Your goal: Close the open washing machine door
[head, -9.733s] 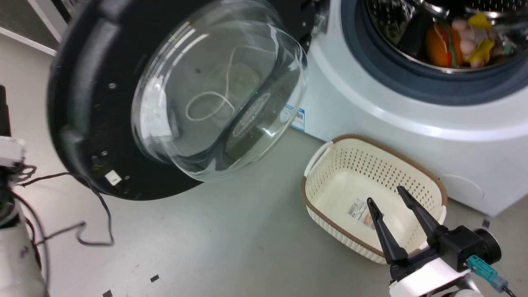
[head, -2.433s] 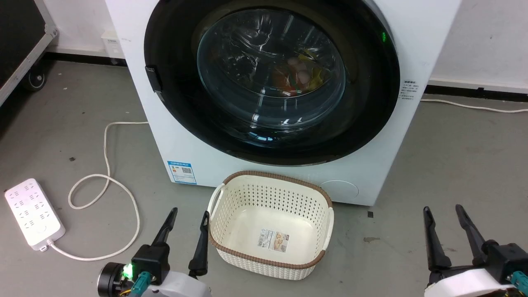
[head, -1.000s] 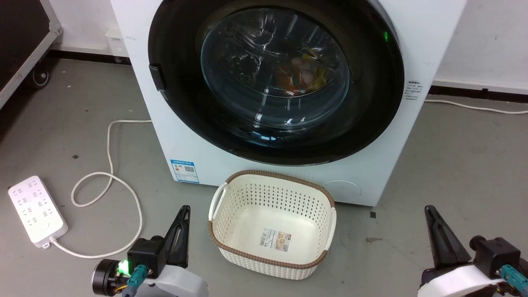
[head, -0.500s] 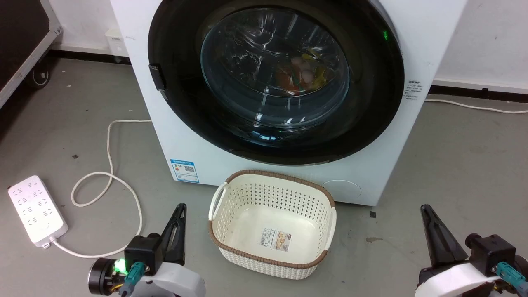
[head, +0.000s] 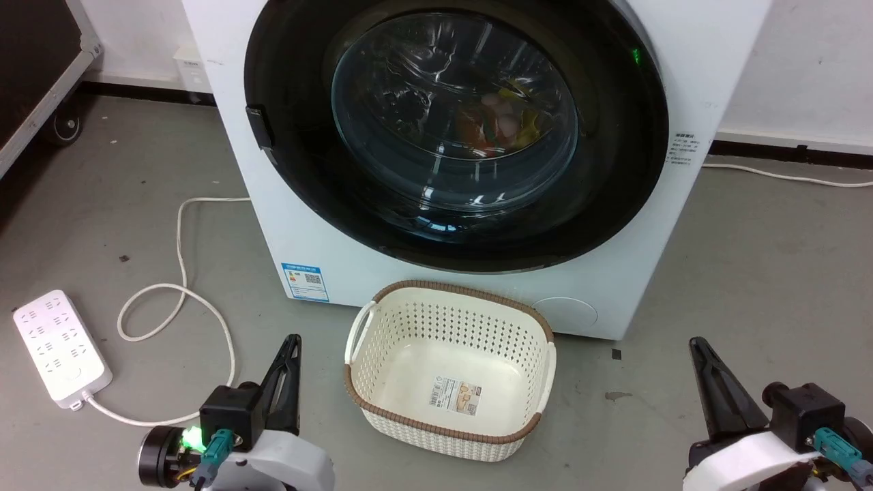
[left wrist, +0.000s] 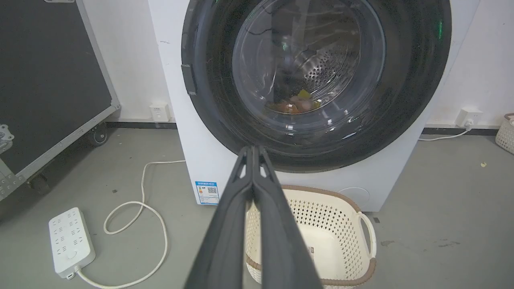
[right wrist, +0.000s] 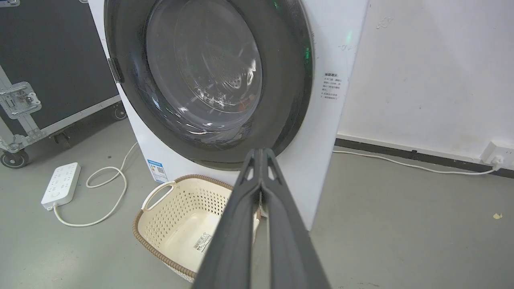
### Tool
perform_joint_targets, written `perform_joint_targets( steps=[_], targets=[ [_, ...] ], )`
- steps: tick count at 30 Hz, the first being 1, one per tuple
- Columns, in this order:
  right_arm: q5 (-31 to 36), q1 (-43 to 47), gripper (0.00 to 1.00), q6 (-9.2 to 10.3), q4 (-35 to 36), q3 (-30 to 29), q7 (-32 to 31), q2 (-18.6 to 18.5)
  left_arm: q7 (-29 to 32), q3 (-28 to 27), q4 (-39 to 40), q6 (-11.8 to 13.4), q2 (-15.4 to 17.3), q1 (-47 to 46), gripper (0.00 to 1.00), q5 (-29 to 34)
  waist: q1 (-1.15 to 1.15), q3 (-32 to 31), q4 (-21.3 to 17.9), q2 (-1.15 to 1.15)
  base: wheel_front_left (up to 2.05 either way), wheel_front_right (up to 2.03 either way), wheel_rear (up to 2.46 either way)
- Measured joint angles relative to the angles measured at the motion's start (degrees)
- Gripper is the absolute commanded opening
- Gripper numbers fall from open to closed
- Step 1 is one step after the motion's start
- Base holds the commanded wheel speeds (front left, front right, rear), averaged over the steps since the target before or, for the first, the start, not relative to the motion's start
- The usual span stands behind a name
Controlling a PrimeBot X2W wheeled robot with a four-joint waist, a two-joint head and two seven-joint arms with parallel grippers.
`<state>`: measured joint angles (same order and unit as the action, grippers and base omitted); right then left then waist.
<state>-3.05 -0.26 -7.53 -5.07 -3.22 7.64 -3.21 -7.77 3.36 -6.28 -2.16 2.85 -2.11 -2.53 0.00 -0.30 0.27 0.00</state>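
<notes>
The washing machine (head: 682,88) stands white and boxy in front of me. Its black-rimmed door (head: 614,191) lies flat against the front, the glass centre (head: 453,112) showing colourful items in the drum behind it. My left gripper (head: 293,339) is low at the lower left, beside the basket, fingers pressed together with nothing in them. My right gripper (head: 694,341) hangs at the lower right over bare floor, also shut and holding nothing. Both wrist views face the door (left wrist: 409,100) (right wrist: 285,100) from a distance, fingertips together (left wrist: 253,149) (right wrist: 261,151).
A cream perforated basket (head: 450,372) with a brown rim sits on the floor just before the machine. A white power strip (head: 61,348) and looped cable (head: 177,300) lie at left. A black wheeled case (head: 34,61) stands far left. Grey floor stretches to the right.
Early on the door hung open with the drum mouth exposed; now it sits against the machine. Over the last seconds both grippers went from open to shut and drifted slightly left.
</notes>
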Motion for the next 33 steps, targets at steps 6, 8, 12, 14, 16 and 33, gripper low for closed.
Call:
perform_joint_targets(
  steps=[6, 8, 12, 14, 16, 33],
  targets=[
    [0.26, 0.0, 0.0, 0.0, 0.36, 0.26, -0.57, 0.0, 0.74, -0.27, 0.53, 0.07, 0.0, 0.12, 0.0, 0.12, 0.0, 0.03, -0.02, 0.0, 0.0, 0.0, 0.0],
    [0.48, 0.0, 0.0, 0.0, 0.53, 0.36, -0.86, 0.0, 0.98, -0.34, 0.69, 0.22, 0.0, 0.12, 0.0, 0.4, 0.0, 0.04, -0.03, 0.0, 0.0, 0.0, 0.0],
    [0.58, 0.0, 0.0, 0.0, 0.98, 0.68, -1.49, 0.0, 1.71, -0.56, 1.25, 0.48, 0.0, 0.14, 0.0, 0.43, 0.0, 0.06, -0.06, 0.0, 0.0, 0.0, 0.0],
    [0.69, 0.0, 0.0, 0.0, 1.16, 0.77, -1.75, 0.0, 1.89, -0.67, 1.43, 0.48, 0.0, 0.2, 0.0, 0.44, 0.0, 0.07, -0.07, 0.0, 0.0, 0.0, 0.0],
    [0.97, 0.0, 0.0, 0.0, 1.26, 0.86, -2.01, 0.0, 2.22, -0.74, 1.59, 0.49, 0.0, 0.34, 0.0, 0.45, 0.0, 0.08, -0.08, 0.0, 0.0, 0.0, 0.0],
    [1.58, 0.0, 0.0, 0.0, 2.52, 1.75, -4.19, 0.01, 4.31, -1.77, 3.34, 1.03, 0.0, 0.98, 0.0, 1.09, 0.0, 0.17, -0.15, 0.0, 0.0, 0.0, 0.0]
  ],
)
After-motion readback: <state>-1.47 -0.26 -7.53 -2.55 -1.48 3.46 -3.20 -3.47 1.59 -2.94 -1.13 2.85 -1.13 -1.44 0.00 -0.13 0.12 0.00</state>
